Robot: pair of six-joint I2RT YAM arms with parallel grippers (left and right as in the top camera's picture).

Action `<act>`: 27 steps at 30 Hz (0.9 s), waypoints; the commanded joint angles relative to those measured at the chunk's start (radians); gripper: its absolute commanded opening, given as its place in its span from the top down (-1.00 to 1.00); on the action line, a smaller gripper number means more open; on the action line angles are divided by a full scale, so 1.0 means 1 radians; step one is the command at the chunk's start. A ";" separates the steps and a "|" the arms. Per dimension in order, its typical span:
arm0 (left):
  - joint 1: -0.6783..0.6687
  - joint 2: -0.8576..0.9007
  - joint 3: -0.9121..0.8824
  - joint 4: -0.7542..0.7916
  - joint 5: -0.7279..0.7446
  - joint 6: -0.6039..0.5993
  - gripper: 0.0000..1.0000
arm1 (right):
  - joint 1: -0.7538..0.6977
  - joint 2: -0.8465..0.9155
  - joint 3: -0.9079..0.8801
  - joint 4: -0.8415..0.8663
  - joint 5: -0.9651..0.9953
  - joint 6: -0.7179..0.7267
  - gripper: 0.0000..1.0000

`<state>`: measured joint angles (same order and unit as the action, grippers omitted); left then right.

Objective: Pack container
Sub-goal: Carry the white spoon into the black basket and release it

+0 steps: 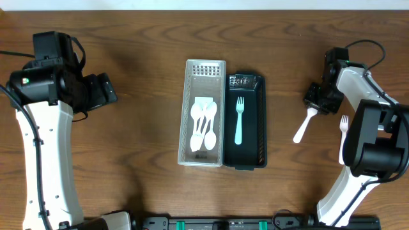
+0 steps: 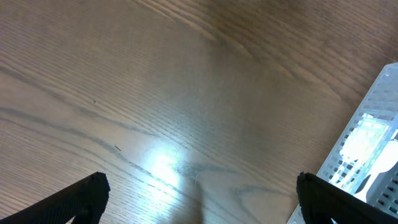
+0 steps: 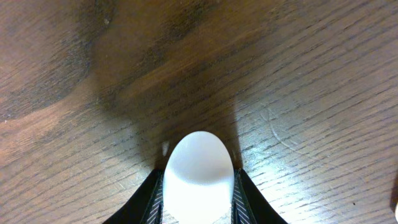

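Observation:
A white perforated container (image 1: 184, 128) holds several white spoons (image 1: 203, 122). Touching its right side is a black container (image 1: 261, 128) with a teal fork (image 1: 239, 121) in it. Right of them a white spoon (image 1: 300, 131) lies slanted on the table. My right gripper (image 1: 314, 103) is shut on that spoon's bowl (image 3: 199, 174), with the pads (image 3: 155, 199) pressed against both of its sides. My left gripper (image 1: 107, 89) hovers far left, open and empty, its fingers (image 2: 84, 196) spread wide over bare wood.
A white fork (image 1: 344, 131) lies on the table beside the right arm's base. A corner of the white container (image 2: 373, 146) shows at the right edge of the left wrist view. Bare wood lies between the containers and each arm.

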<state>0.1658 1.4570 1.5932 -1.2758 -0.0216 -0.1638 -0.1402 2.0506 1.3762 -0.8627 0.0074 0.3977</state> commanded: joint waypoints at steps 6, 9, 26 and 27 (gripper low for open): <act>0.002 0.002 -0.008 -0.003 0.006 -0.002 -0.96 | 0.040 -0.089 0.105 -0.112 -0.027 -0.048 0.61; 0.002 0.002 -0.008 -0.003 0.006 -0.002 -0.96 | 0.099 -0.196 0.161 -0.147 -0.027 -0.055 0.59; 0.002 0.002 -0.008 -0.003 0.006 -0.002 -0.96 | 0.555 -0.297 0.167 -0.144 -0.023 0.050 0.53; 0.002 0.002 -0.008 -0.003 0.006 -0.002 -0.96 | 0.566 -0.274 0.166 -0.145 -0.023 0.050 0.52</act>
<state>0.1658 1.4570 1.5932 -1.2758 -0.0216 -0.1635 0.3962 1.7218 1.5608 -1.0054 -0.0238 0.4152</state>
